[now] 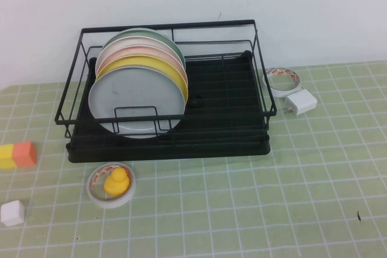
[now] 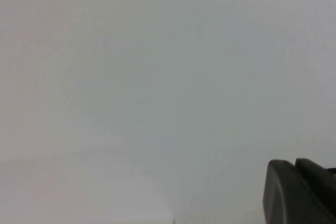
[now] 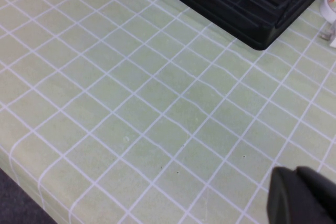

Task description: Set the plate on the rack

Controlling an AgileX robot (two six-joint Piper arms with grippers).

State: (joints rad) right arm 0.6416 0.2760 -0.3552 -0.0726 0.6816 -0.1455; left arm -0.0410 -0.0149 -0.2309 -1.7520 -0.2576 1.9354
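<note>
The light-grey plate [image 1: 136, 101] stands upright at the front of a row of plates in the left part of the black wire rack [image 1: 230, 98]. Behind it stand yellow [image 1: 172, 70], pink, cream and green plates. Neither arm shows in the high view. My left gripper [image 2: 294, 163] is shut and empty, and faces only a plain white wall. My right gripper [image 3: 296, 171] is shut and empty. It hangs over the green checked tablecloth, apart from the rack's front corner [image 3: 252, 3].
A tape roll with a yellow duck [image 1: 112, 185] inside lies in front of the rack. An orange-and-yellow block [image 1: 17, 155] and a white cube [image 1: 12, 212] sit at the left. Another tape roll [image 1: 284, 80] and a white charger [image 1: 301, 102] lie right of the rack.
</note>
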